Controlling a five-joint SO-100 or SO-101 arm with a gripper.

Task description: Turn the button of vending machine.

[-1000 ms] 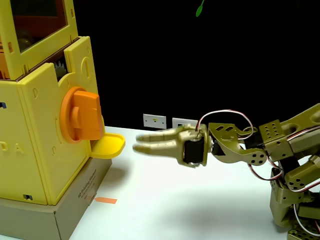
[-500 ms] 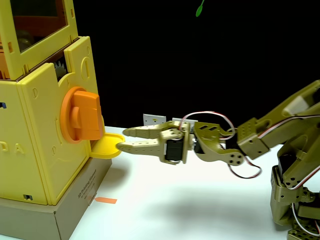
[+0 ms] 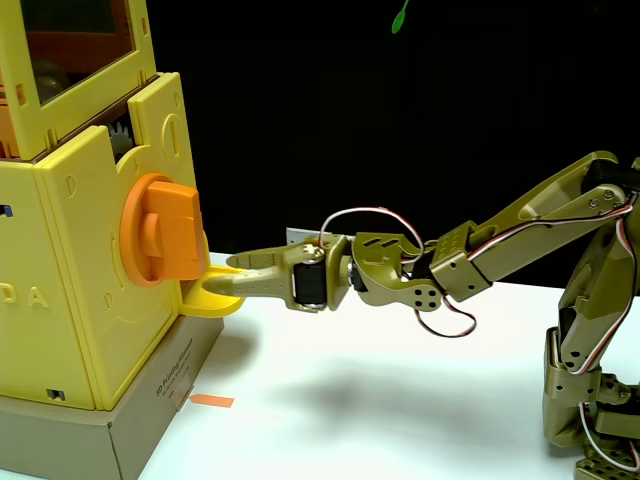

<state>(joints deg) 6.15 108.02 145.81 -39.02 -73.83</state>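
Olive-green two-finger gripper [image 3: 222, 273] is stretched out flat in the fixed view, tips over the yellow rounded plastic tray [image 3: 222, 297] at the machine's foot. Fingers are partly open, nothing held. Tips appear to overlap or touch the tray rim; contact cannot be confirmed from this angle.

Large orange plastic knob [image 3: 163, 231], a round disc with a thick rectangular bar standing upright across its face, sits at about 10 o'clock from the gripper tips, near but apart. It is mounted on the side face of the big boxy yellow plastic vending machine [image 3: 75, 285], which has an orange-tinted window at top and rests on a grey cardboard base [image 3: 150, 425].

Step judged: approach, knob not yet gripped. Next move likely calls for raising the wrist toward 10 o'clock, spreading the fingers to straddle the bar, clamping, then rolling the wrist. Risk: snagging the tray while lifting.
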